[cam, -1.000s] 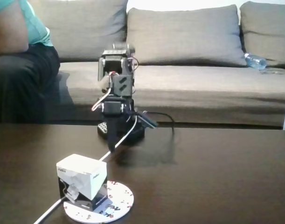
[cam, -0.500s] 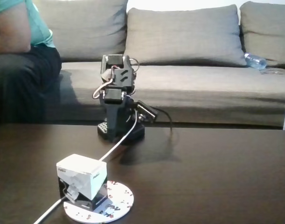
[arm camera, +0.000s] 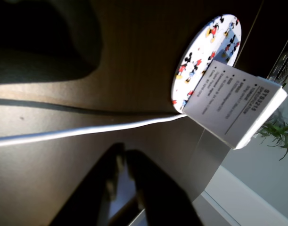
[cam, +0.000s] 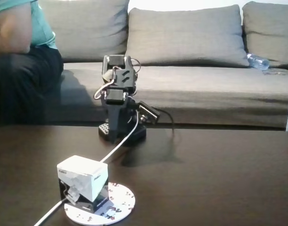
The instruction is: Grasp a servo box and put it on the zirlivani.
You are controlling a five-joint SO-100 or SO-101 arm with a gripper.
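Since a second earlier the black arm (cam: 119,101) had folded back over its base at the far edge of the dark wooden table (cam: 219,179); over the last half second nothing had shifted.

From the fixed view, the small cardboard servo box (cam: 82,182), white above and black below, sat on the flat round white speckled zirlivani (cam: 116,202), toward its left side, near the table's front edge. A white cable (cam: 116,147) ran from the arm past the box, and open tabletop stretched to the right. A person (cam: 21,61) sat on the grey sofa (cam: 200,61).

From the wrist view, the box (arm camera: 235,109) stood on the disc (arm camera: 196,59), well apart from the black gripper (arm camera: 125,156). Its fingers looked nearly closed and held nothing, though blur hid the tips. The cable (arm camera: 87,131) lay between them.
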